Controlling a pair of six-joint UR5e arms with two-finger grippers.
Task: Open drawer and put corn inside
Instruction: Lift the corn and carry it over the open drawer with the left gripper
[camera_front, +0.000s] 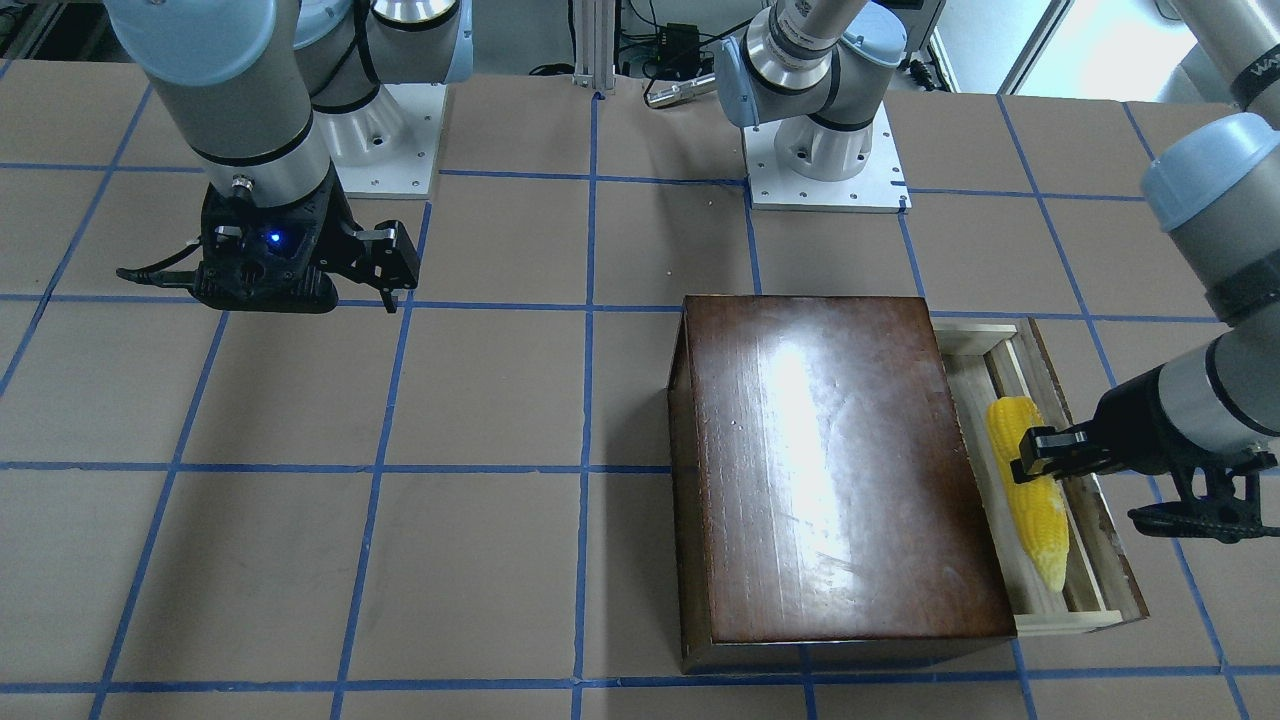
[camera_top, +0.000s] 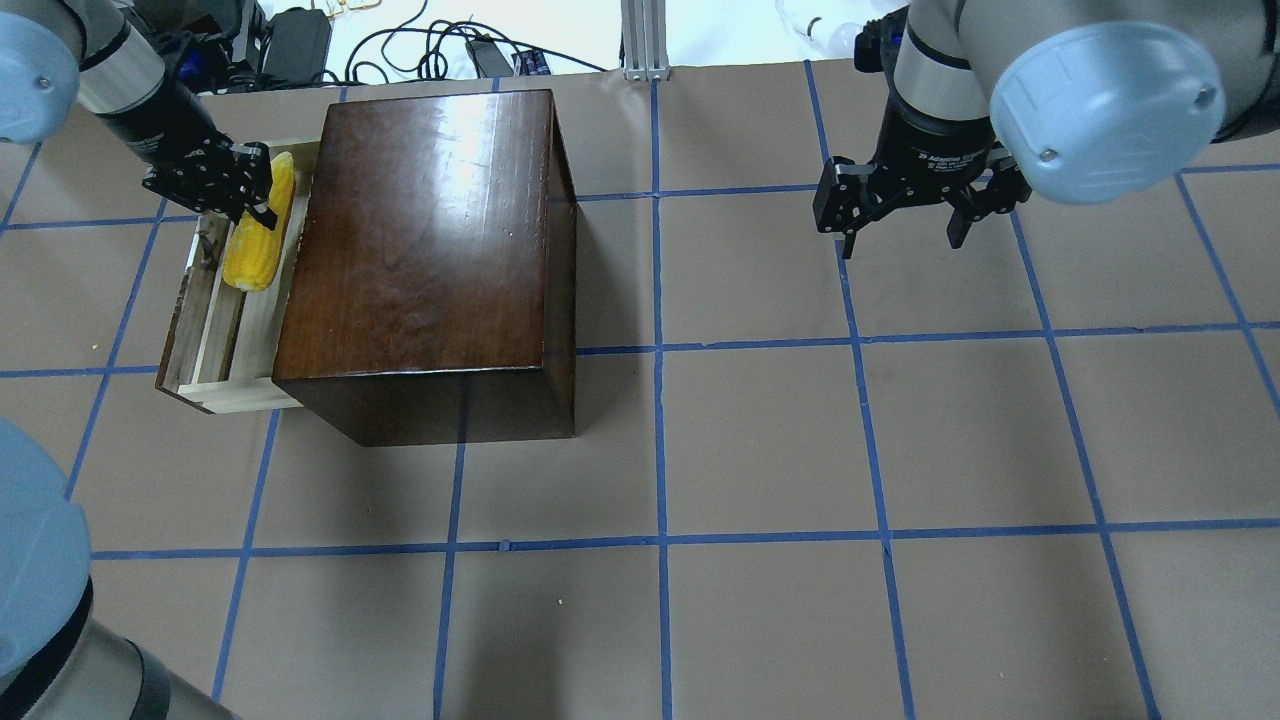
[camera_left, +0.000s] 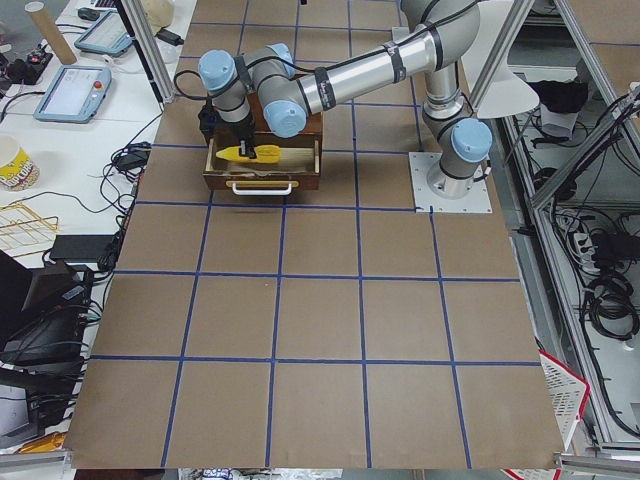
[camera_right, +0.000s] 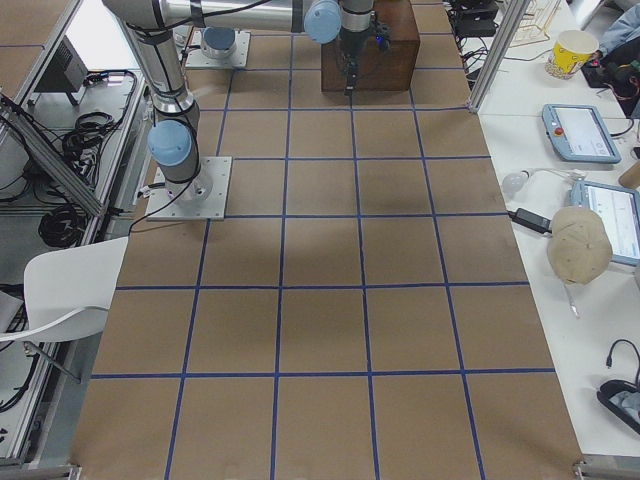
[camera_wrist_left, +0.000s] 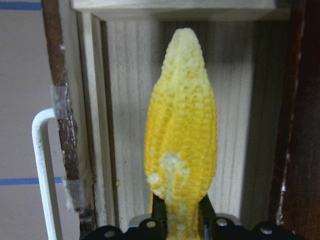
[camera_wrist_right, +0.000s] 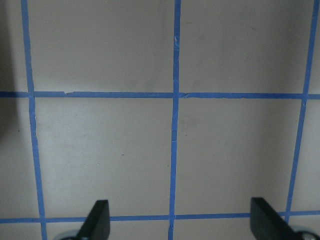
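The glossy dark-brown box stands on the table with its pale wood drawer pulled out. The yellow corn lies lengthwise inside the drawer tray. My left gripper is shut on the corn's thick end. In the left wrist view its fingertips hug the cob, and the pale tip points away. My right gripper is open and empty, hovering over bare table far from the box.
The drawer's white wire handle sits on its chipped dark front panel. Both arm bases stand on the robot's side of the table. The brown table top has a blue tape grid.
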